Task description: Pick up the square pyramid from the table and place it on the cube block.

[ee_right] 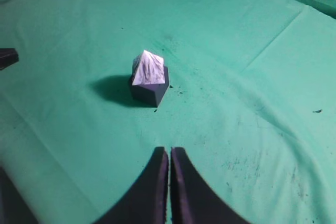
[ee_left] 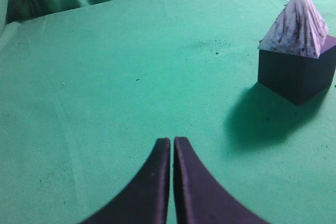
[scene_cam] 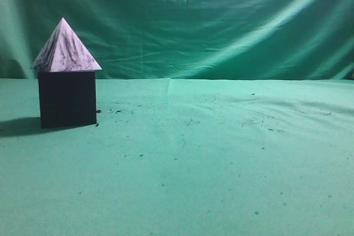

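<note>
The square pyramid (scene_cam: 66, 48) sits upright on top of the cube block (scene_cam: 67, 99), base resting on the cube's top face, apex up. In the ext. view the base overhangs the cube's top edge slightly on the left and right. The stack stands on the table (scene_cam: 210, 169) at the left of that view, near the back edge where the green backdrop cloth (scene_cam: 221, 20) hangs, w/ a dark shadow falling to its left.

Left gripper (ee_left: 172, 142) — both curved dark fingers (ee_left: 152, 182) pressed together at the tips, only a hairline slit between them, nothing held. It hangs low over bare green cloth, pointing fwd; the stack is off to its upper right in the left wrist view, well apart from the fingertips, shadow stretching toward the camera.

Right gripper (ee_right: 169, 152) — same pose: fingers (ee_right: 189, 192) closed tip to tip, empty, above the cloth. In the right wrist view the pyramid-on-cube stack lies ahead and slightly left of the tips, clearly apart. A dark object at the left edge of that view can't be identified.

Neither arm shows in the ext. view. Neither gripper touches the pyramid or the cube. Dark specks dot the cloth around the cube and across the table's right half.
</note>
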### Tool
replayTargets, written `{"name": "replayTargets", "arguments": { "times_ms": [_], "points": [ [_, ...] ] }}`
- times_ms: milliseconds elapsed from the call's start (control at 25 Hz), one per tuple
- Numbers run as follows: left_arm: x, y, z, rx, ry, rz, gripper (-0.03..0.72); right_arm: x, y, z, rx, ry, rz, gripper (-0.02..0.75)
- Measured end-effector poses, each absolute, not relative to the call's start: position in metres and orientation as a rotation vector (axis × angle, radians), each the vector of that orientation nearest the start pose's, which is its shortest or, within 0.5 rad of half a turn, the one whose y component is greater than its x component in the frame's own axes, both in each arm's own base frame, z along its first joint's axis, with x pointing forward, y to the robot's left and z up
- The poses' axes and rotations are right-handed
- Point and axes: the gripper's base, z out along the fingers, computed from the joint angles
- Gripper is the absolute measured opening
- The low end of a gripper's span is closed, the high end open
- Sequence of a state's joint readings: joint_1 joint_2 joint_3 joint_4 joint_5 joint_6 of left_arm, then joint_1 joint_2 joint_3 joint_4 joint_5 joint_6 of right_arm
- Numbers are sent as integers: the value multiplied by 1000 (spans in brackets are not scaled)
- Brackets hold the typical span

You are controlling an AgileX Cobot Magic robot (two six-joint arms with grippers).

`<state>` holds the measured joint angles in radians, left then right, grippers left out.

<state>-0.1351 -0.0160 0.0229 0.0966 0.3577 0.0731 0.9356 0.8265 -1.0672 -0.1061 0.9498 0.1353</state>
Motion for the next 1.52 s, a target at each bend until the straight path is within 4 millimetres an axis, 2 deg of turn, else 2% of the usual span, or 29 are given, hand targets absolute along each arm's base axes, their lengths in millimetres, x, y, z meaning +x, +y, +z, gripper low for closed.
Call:
{"name": "replayTargets", "arguments": {
  "times_ms": [200,360,520,640,800,960,1120,1280,1520],
  "points": [
    [53,-4,174,251,1830,50,0,57,67,389,-864,2010,522,0],
    [53,-4,174,251,1830,50,0,38,42,386,-845,2022,533,0],
    [53,-4,174,251,1830,50,0,33,33,387,-842,1979,535,0],
    [53,-4,174,251,1830,50,0,36,34,380,-850,1866,490,0],
    [53,-4,174,251,1830,50,0,44,32,359,-674,1670,399,0],
    [53,-4,174,251,1830,50,0,42,19,328,-442,1523,279,0],
    [53,-4,174,251,1830,50,0,36,9,289,-285,1465,142,0],
    [53,-4,174,251,1830,50,0,44,5,247,-175,1549,28,0],
    [53,-4,174,252,1830,52,0,54,1,194,-19,1714,2,0]
  ]
}}
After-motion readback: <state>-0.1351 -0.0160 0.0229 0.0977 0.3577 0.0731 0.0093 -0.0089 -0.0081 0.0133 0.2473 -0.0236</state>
